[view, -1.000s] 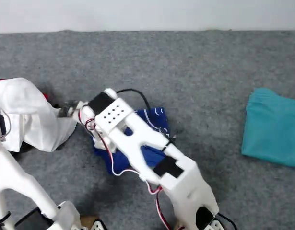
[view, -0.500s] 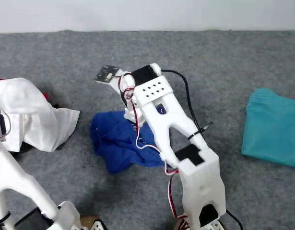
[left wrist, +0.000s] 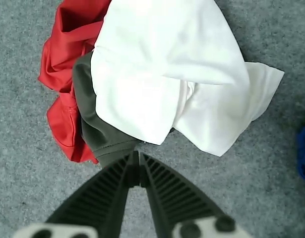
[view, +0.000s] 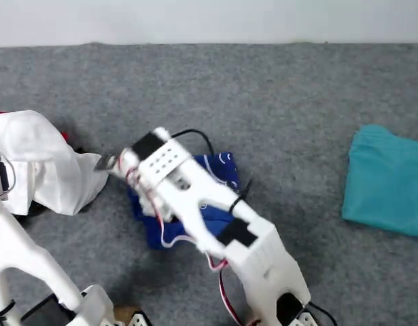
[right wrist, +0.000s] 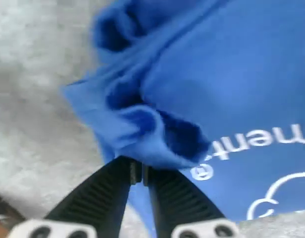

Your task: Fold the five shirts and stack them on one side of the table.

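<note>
High view: blue shirt [view: 221, 170] crumpled on table [view: 297, 95]; teal shirt [view: 385, 180] folded, well apart. Left wrist view: left gripper [left wrist: 138, 166] pressed together, empty, tips just beside dark shirt [left wrist: 95, 136] under white shirt [left wrist: 157, 74]; red shirt [left wrist: 63, 64] alongside. Right wrist view: right gripper [right wrist: 137, 172] pressed together at blue shirt's fold.

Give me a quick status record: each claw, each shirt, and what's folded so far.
Left claw: shut, nothing in it, tips next to the pile's edge.
Right claw: shut, tips at a bunched fold of the blue shirt; can't confirm a pinch.
Pile: white shirt over dark shirt and red shirt, all crumpled.
Teal shirt: flat, looks folded, alone at one side of the table.
Blue shirt: mid-table, rumpled.
</note>
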### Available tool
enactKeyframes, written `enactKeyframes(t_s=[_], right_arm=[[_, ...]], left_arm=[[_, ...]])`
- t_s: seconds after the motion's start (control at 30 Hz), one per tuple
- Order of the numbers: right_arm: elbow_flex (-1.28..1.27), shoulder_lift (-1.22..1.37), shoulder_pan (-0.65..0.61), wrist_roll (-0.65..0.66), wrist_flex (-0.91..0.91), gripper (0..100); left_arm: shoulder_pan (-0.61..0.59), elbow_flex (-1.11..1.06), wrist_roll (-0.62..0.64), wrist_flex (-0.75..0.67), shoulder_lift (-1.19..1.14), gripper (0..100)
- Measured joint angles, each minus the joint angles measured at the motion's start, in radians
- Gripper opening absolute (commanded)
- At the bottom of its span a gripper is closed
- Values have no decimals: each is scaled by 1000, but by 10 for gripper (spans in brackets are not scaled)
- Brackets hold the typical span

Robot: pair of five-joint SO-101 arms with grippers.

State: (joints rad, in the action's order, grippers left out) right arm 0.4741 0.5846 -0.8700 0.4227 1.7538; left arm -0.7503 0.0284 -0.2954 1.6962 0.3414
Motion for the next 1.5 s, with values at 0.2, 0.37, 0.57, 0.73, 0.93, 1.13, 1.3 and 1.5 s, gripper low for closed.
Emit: enactKeyframes(t_s=[0.2, 0.37, 0.57, 0.73, 0.93, 1.13, 1.3, 1.5], right_arm=[[-157, -164, -78, -6, 0, 9], [-160, -252, -5, -6, -12, 9], [-163, -253, 87, -6, -143, 9], [-164, -132, 68, -9, -201, 9], [-164, -44, -121, -12, -143, 9], [-118, -69, -109, -11, -84, 9], [9, -135, 21, -9, -3, 9], [-34, -149, 127, -9, 0, 9]], left_arm=[[0, 0, 0, 0, 0, 17], [0, 0, 0, 0, 0, 17], [0, 0, 0, 0, 0, 17], [0, 0, 0, 0, 0, 17], [-57, 0, 0, 0, 0, 17], [-77, 0, 0, 0, 0, 17], [-77, 0, 0, 0, 0, 17], [-77, 0, 0, 0, 0, 17]])
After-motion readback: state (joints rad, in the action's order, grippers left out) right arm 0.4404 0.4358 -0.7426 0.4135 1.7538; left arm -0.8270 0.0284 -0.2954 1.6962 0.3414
